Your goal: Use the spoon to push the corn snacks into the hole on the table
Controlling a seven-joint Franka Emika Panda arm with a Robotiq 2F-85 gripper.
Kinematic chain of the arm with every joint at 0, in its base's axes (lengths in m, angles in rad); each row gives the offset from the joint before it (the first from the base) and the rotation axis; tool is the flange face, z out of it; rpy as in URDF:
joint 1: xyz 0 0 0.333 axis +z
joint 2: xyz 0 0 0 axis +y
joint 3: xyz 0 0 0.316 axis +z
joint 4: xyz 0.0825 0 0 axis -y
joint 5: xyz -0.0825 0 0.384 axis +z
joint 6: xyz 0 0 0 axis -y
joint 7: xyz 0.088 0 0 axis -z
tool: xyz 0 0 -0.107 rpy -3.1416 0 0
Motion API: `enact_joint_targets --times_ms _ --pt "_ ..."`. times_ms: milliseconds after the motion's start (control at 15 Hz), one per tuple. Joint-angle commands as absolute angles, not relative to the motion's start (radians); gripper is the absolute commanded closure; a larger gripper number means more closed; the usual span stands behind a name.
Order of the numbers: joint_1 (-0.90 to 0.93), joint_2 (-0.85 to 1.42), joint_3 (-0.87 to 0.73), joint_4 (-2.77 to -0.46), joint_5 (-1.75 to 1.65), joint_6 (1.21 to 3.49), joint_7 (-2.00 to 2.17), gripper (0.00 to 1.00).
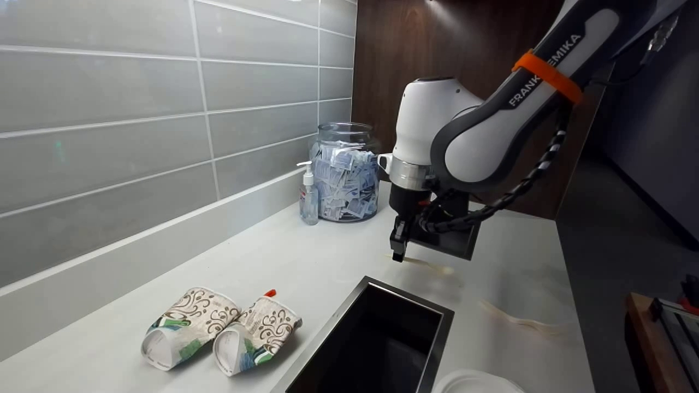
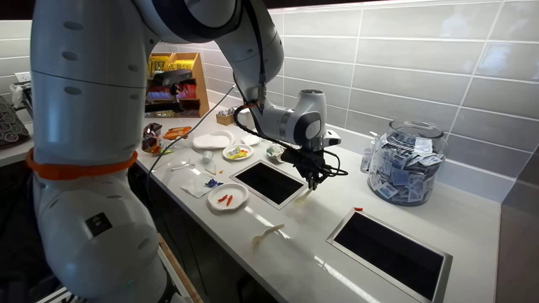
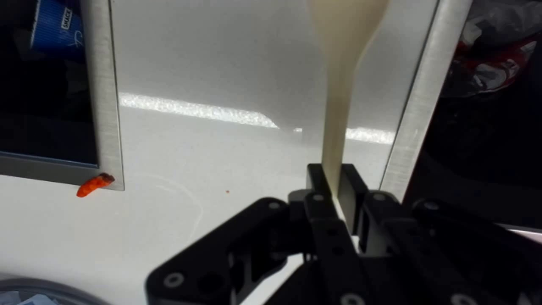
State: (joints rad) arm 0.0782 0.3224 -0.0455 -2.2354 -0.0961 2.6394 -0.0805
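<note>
The hand (image 3: 333, 180) is gripping the spoon (image 3: 338, 93); a corn snack (image 3: 94, 185), partly over the hole rim (image 3: 103, 106), is awaiting pushing.

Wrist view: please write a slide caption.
Black gripper holds slim cream spoon; elongated orange corn snack partly on silver metal rim.

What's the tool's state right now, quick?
Tool: closed, holding the spoon by its handle.

Three curved orange-red corn snacks (image 2: 222, 198) (image 2: 229, 200) (image 2: 358, 209) showed, with two slim cream utensils (image 2: 304, 197) (image 2: 262, 236), two dark rectangular metal-rimmed holes (image 2: 269, 183) (image 2: 391, 254) and two crumpled scroll-printed packets (image 1: 194, 319) (image 1: 265, 330) lower left.
</note>
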Motion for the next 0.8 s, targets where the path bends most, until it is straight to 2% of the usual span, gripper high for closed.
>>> enact_joint_targets --times_ms 0,533,600,733 --pt "0.067 0.347 -0.043 -2.227 -0.126 2.655 -0.043 0.61" --pt "0.069 0.326 -0.046 -2.226 -0.129 2.646 -0.022 0.05" --pt "0.069 0.317 -0.045 -2.228 -0.125 2.64 -0.018 0.0" --pt "0.074 0.295 -0.05 -2.23 -0.128 2.626 0.009 0.0"
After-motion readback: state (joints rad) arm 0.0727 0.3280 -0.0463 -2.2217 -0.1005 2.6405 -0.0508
